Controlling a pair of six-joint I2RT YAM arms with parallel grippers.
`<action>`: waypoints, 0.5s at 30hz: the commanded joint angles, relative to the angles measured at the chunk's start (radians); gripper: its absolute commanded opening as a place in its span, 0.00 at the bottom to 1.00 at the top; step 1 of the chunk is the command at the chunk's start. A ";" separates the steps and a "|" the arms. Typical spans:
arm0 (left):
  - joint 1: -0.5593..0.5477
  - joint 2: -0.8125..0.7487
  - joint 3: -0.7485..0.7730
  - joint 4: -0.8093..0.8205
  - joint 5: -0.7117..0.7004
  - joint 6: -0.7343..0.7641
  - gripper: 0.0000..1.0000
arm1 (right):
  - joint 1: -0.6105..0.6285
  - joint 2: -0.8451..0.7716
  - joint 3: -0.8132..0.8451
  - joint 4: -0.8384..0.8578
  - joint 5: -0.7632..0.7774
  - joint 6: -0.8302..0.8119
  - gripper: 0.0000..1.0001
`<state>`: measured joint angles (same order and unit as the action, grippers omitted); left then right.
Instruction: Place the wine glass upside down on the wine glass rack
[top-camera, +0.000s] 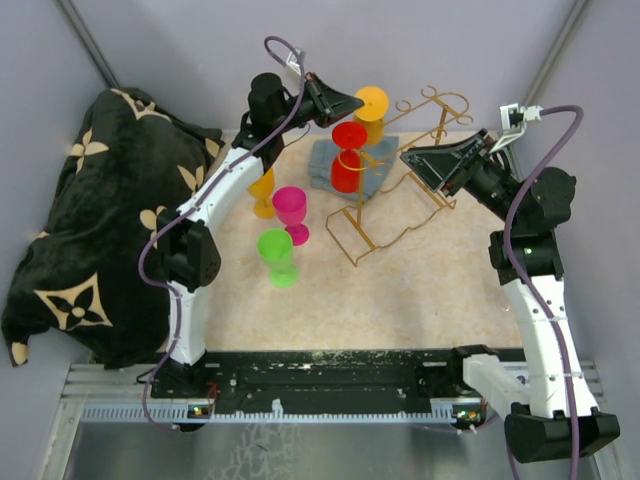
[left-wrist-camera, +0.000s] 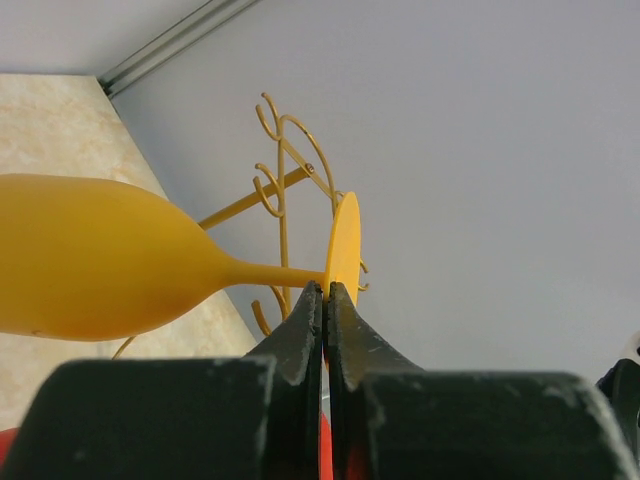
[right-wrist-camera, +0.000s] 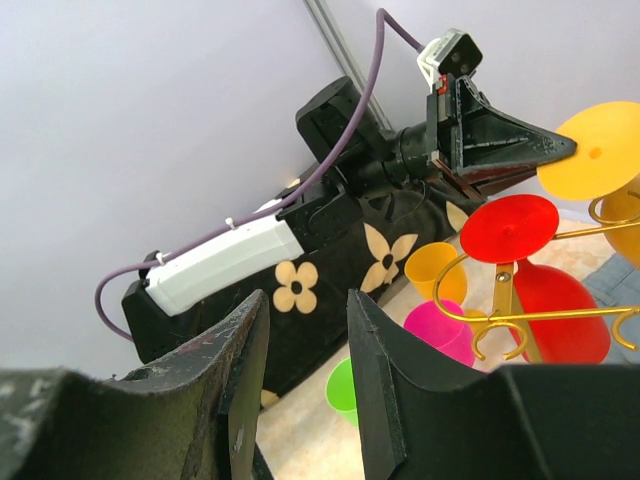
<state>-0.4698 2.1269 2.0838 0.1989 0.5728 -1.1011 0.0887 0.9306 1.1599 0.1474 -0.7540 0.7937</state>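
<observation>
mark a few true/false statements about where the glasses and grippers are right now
1. The left gripper is shut on the yellow wine glass, near its foot. True.
2. The right gripper holds the pink glass. False: its jaws are open and empty, and the pink glass stands on the table.
3. A red glass hangs upside down on the wine glass rack. True.
4. The green glass is on the rack. False: it stands on the table beside the pink glass.
</observation>
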 joint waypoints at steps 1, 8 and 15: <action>-0.007 0.009 0.026 -0.006 0.020 0.020 0.00 | 0.002 -0.021 0.026 0.031 0.007 -0.005 0.38; -0.016 -0.014 -0.013 -0.012 0.019 0.030 0.00 | 0.002 -0.021 0.013 0.039 0.011 -0.002 0.38; -0.023 -0.023 -0.025 -0.038 0.036 0.044 0.00 | 0.002 -0.019 0.002 0.044 0.015 0.000 0.38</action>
<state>-0.4828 2.1311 2.0621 0.1696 0.5842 -1.0851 0.0887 0.9306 1.1587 0.1478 -0.7532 0.7956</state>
